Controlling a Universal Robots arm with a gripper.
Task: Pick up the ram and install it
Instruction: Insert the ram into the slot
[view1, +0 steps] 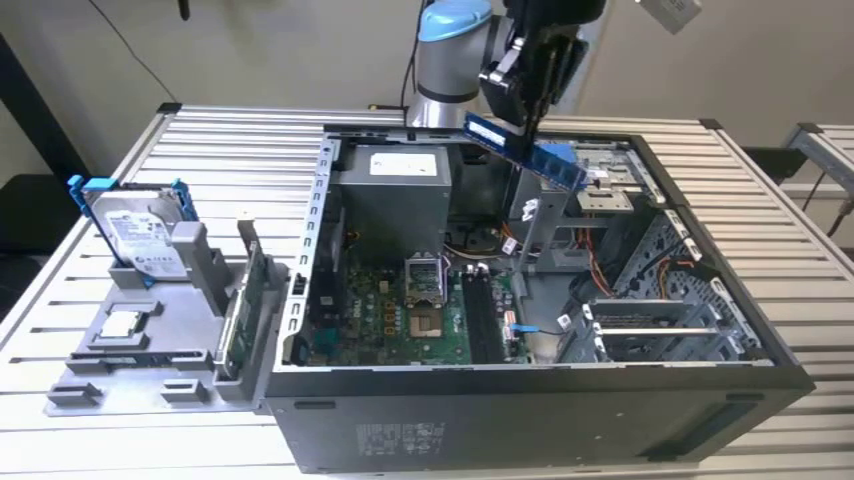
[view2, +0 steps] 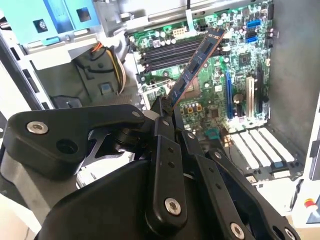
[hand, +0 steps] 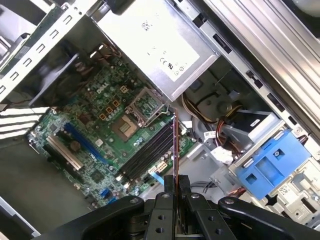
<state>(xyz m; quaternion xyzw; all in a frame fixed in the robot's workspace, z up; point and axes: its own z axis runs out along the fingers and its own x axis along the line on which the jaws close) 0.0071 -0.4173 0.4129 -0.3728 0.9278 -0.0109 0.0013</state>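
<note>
I had the gripper clamped on the ram. It pinched the stick near its middle, so both ends stuck out past the fingers. In the exterior view the ram hung tilted, well above the open computer case, over the region between the power supply and the drive bay. It was not touching anything but the fingers.

The black memory slots lay far below it on the motherboard, and I judged all of them empty.

The step in hand, as I read it, was carrying and lining up, and the grip made that delicate. With both ends sticking out, any brush against the case wall or the loose cables beside the blue drive cage could lever the stick in the fingers.

In the first wrist view the ram appeared edge-on, a thin line rising from the gripper. It crossed the slots at an angle rather than running along them. In the second wrist view the ram slanted out over the slots with its chips facing the camera.

To do this well I reckoned I had to bring the stick level and parallel to one slot while it was high and clear — not down among the parts. The edge-on view was the one to trust for sideways alignment. I could not tell from here which way the notch faced, nor whether the slot latches stood open.
</note>
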